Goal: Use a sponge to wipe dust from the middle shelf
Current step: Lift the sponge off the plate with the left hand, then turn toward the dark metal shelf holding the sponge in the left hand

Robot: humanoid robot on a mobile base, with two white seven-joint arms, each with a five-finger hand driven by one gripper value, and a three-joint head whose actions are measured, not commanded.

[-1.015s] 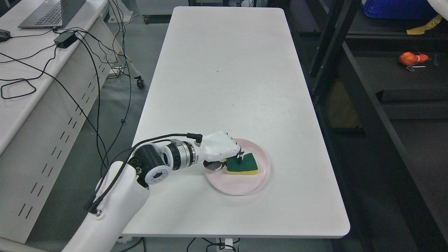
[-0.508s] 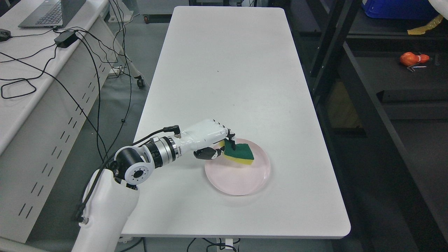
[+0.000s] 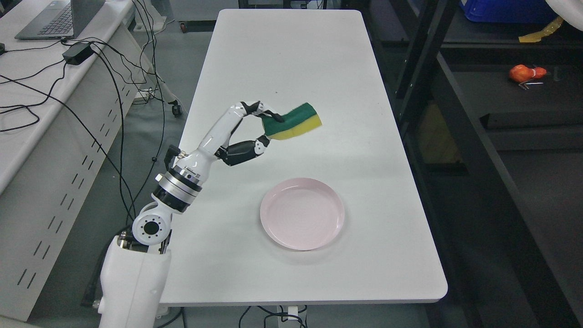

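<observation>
The left hand (image 3: 246, 130) was raised above the white table (image 3: 296, 68), its fingers (image 3: 266, 114) and thumb pinched on one end of the green and yellow sponge (image 3: 294, 120). The sponge hung in the air, well apart from the pink plate (image 3: 302, 213) nearer the table's front edge.

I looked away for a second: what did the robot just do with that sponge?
The left hand lifted the sponge off the pink plate, raising it up and away over the white table. The grip held throughout. The plate stayed put, now empty; the camera shifted slightly.
</observation>
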